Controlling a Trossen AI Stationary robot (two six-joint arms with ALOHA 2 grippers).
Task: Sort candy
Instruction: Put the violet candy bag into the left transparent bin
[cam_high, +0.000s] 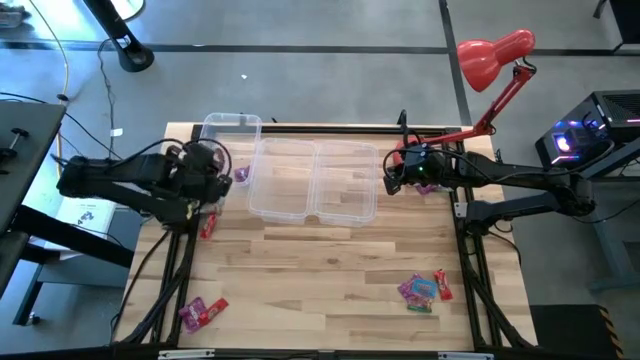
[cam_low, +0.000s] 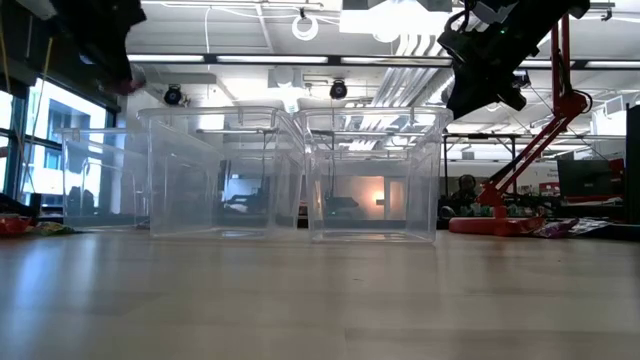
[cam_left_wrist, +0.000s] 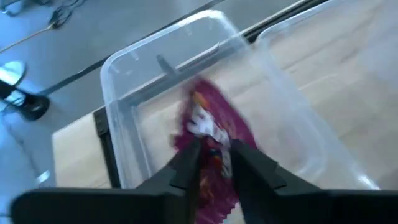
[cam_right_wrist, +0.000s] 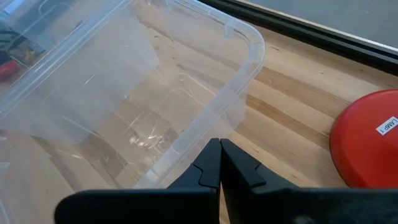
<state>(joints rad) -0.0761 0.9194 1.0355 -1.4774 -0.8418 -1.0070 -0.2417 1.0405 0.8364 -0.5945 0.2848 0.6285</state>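
- Pale wooden planks make up the worktop (cam_high: 330, 270), with grey floor around it.
- Nearest the front edge, well away from the clear bins, lie two clusters of candy: a magenta and red pair (cam_high: 202, 312) toward the left corner, and a mix of magenta, red and blue-green packets (cam_high: 425, 290) toward the right.
- A red piece (cam_high: 208, 226) lies just under the left arm, beside the bins' left end.
- Three clear plastic bins (cam_high: 312, 180) stand in a row across the middle.
- The left gripper (cam_left_wrist: 214, 163) hovers over the leftmost bin (cam_left_wrist: 155, 74); a magenta candy packet (cam_left_wrist: 211, 134) sits between its jaws, which stand slightly apart, so I cannot tell whether they grip it.
- The right gripper (cam_right_wrist: 219, 163) hangs at the right end of the bins, jaws clenched on nothing.
- Behind it stands a red desk lamp (cam_high: 495, 55).
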